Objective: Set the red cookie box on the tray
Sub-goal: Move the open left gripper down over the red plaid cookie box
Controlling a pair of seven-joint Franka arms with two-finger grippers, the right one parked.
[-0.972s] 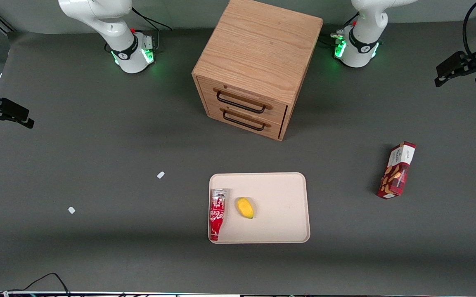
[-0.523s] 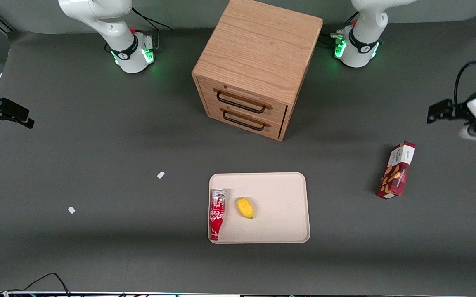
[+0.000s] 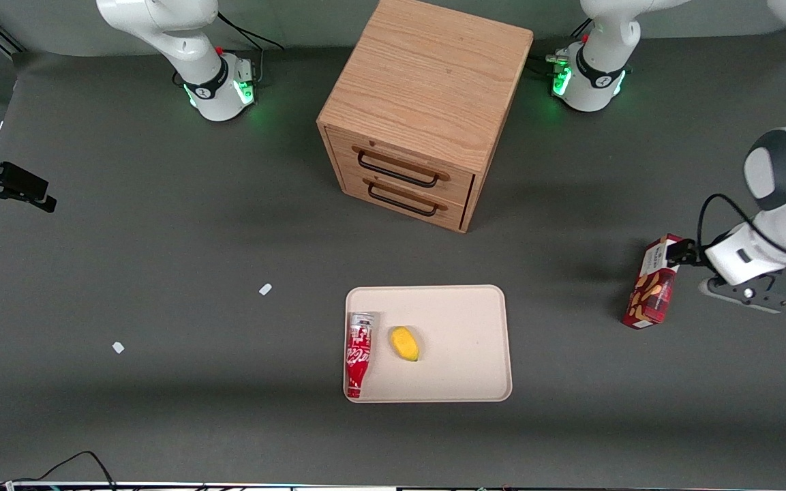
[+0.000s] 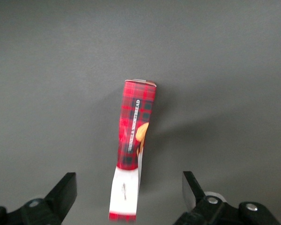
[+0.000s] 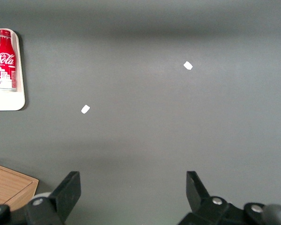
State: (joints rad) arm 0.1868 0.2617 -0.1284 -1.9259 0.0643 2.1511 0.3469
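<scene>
The red cookie box point(image 3: 653, 290) stands on its long narrow edge on the grey table, toward the working arm's end, well apart from the tray point(image 3: 461, 296). The wrist view shows its plaid top edge and white end panel point(image 4: 136, 126). My left gripper point(image 3: 682, 254) hovers open high above the box's white end, the end farther from the front camera. Its two black fingers point(image 4: 65, 190) are spread above that end with wide gaps on both sides and touch nothing point(image 4: 129, 194). The cream tray lies in the table's middle, nearer the front camera than the cabinet.
On the tray lie a red-and-white soda bottle point(image 3: 358, 354) along one short rim and a yellow fruit point(image 3: 405, 343) beside it. A wooden two-drawer cabinet point(image 3: 427, 109) stands farther back. Two small white scraps point(image 3: 265, 289) point(image 3: 118, 347) lie toward the parked arm's end.
The working arm has swung in from the table's edge and come down toward the box. Its gripper now hangs over the box's white end. The box has not moved.
</scene>
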